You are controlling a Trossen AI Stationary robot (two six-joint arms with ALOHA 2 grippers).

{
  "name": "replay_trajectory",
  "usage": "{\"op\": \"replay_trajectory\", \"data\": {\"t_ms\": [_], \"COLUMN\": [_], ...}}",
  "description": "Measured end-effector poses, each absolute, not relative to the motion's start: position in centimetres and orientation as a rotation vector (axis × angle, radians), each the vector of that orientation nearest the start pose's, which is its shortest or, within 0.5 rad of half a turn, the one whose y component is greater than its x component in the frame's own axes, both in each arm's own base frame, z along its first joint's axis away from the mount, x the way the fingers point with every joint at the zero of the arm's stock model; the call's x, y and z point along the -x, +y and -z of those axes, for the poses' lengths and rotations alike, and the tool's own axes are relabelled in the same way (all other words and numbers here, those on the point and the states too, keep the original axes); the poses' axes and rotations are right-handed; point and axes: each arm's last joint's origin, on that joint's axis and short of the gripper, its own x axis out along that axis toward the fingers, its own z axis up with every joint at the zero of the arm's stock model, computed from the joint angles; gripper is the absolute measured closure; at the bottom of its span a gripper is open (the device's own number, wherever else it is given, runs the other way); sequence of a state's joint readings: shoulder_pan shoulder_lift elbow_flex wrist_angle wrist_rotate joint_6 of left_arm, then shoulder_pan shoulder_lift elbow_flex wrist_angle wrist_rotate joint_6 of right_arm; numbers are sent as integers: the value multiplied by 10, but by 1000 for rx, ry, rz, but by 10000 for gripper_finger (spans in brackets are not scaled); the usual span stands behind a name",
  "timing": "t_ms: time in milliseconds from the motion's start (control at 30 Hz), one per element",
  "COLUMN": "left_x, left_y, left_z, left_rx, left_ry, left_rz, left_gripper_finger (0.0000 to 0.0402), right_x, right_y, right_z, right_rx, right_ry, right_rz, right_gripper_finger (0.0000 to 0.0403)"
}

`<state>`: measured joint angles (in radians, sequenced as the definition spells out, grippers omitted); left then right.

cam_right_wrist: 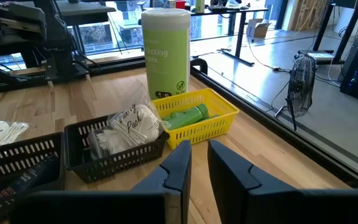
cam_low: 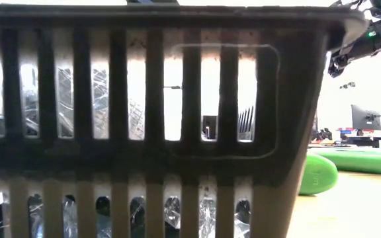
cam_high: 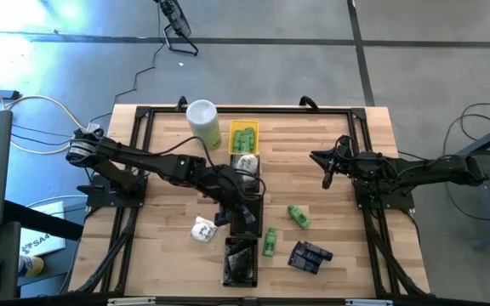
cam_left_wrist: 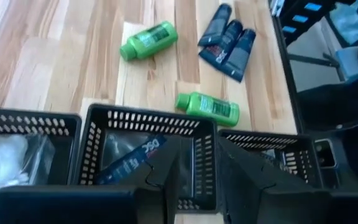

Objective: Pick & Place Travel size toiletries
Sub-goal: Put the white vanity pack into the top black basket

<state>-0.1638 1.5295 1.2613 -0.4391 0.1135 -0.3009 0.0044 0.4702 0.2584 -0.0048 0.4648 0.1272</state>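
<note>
While the left gripper [cam_left_wrist: 197,177] hovers slightly parted and empty over a black basket [cam_left_wrist: 148,118], a dark blue packet [cam_left_wrist: 132,160] lies slanted inside.

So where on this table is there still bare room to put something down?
Bare wood lies along the table's left side, beside the canister, and on the right behind the green bottle. The middle is crowded: a row of trays under the left arm.

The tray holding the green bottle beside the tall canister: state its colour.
Yellow. The tray shows best in the right wrist view, with the green bottle lying inside it.
</note>
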Motion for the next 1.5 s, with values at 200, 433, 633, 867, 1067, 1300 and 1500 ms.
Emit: {"op": "replay_trajectory", "data": {"t_ms": [200,433,633,867,1067,1300,1500], "left_x": [-332,-332,-333,-325,-299,-283,-279], "left_y": [-58,-58,-57,-56,-58,-79,-105], "left_z": [-300,-300,-301,-296,-280,-268,-260], "left_rx": [270,264,252,413,469,372,320], "left_ry": [712,702,683,790,1082,1206,1130], "left_rz": [163,156,119,30,-112,-91,-77], "left_gripper_finger": [302,302,302,302,302,302,302], "right_x": [-128,-128,-128,-128,-128,-128,-128], "right_y": [-12,-12,-12,-12,-12,-12,-12], "right_z": [-210,-210,-210,-210,-210,-210,-210], "right_rx": [-74,-74,-74,-74,-74,-74,-74], "right_ry": [183,182,183,183,182,182,183], "right_rz": [471,471,471,471,471,471,471], "right_gripper_finger": [357,357,357,357,357,357,357]}}
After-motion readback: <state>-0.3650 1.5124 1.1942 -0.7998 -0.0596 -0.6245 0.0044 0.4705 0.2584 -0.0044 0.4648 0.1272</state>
